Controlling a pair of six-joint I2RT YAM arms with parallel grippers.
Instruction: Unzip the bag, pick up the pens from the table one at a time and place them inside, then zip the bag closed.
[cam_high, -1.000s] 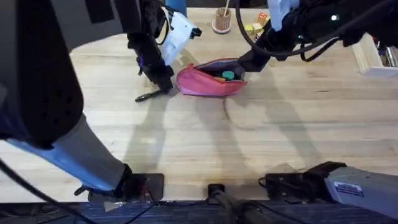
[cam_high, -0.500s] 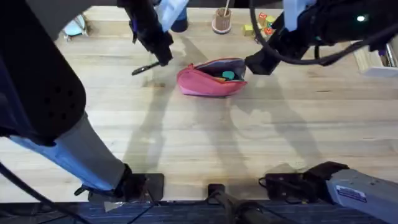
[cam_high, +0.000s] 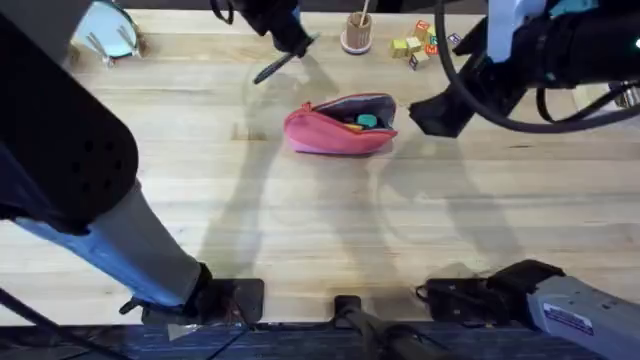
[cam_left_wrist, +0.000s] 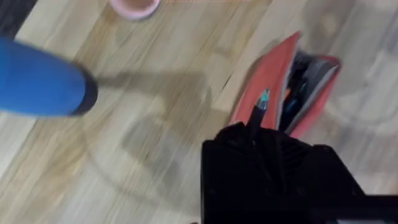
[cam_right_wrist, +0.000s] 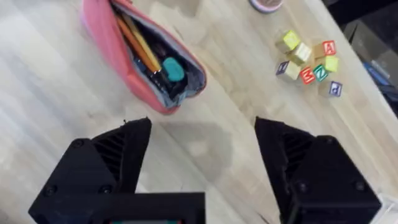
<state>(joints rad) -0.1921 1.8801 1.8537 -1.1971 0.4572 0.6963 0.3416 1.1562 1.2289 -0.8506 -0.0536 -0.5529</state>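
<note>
The pink bag (cam_high: 338, 128) lies unzipped on the table (cam_high: 320, 230), its mouth gaping over pencils and a teal item. In the left wrist view the bag (cam_left_wrist: 264, 87) sits just beyond my fingers. My left gripper (cam_high: 293, 42) hangs above the table's far side, behind and left of the bag, shut on a black pen (cam_high: 272, 68). The pen's greenish tip (cam_left_wrist: 261, 102) sticks out past the left gripper (cam_left_wrist: 258, 134). My right gripper (cam_high: 440, 112) hovers to the right of the bag. In its own view the right gripper (cam_right_wrist: 202, 134) is wide open, holding nothing, with the bag (cam_right_wrist: 106, 50) ahead.
A small wooden cup with a stick (cam_high: 357, 35) and several coloured letter blocks (cam_high: 415, 43) stand along the far edge. A blue object (cam_left_wrist: 40, 84) and a pink cup (cam_left_wrist: 134, 6) are near the left gripper. A round stand (cam_high: 105, 35) is at the far left.
My left gripper has lifted the black pen off the table and carried it up and to the right, behind the bag. My right gripper has drawn back to the right, away from the bag's end.
</note>
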